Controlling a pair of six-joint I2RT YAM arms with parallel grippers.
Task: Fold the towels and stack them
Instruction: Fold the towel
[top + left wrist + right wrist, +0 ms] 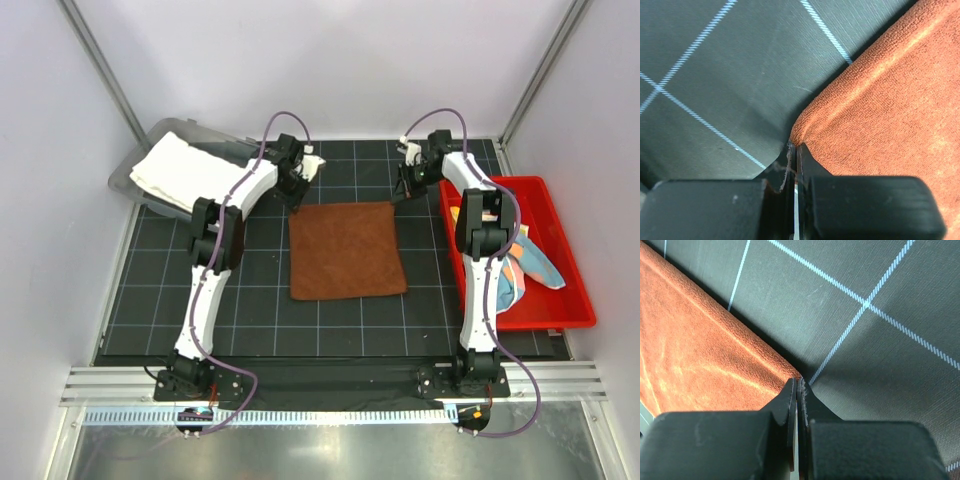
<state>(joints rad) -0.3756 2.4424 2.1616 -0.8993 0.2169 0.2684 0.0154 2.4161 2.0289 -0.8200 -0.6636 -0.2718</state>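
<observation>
Fold starting. Left gripper (794, 150) pinched closed on corner of brown towel (347, 250); right gripper (797, 382) likewise on other far corner. Towel flat between them, stretching nearward. Next, likely: open both grippers, leave towel lying flat.

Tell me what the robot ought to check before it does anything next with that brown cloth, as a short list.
1. Is the left gripper shut on the far-left corner of the brown towel? ok.
2. Is the right gripper shut on the far-right corner? ok, though it seems to catch only the tip.
3. Does the towel lie flat on the mat? ok.
4. Is each corner held firmly enough to lift? cannot tell.
5. Is the white towel in the grey bin, apart from the brown one? ok.
</observation>
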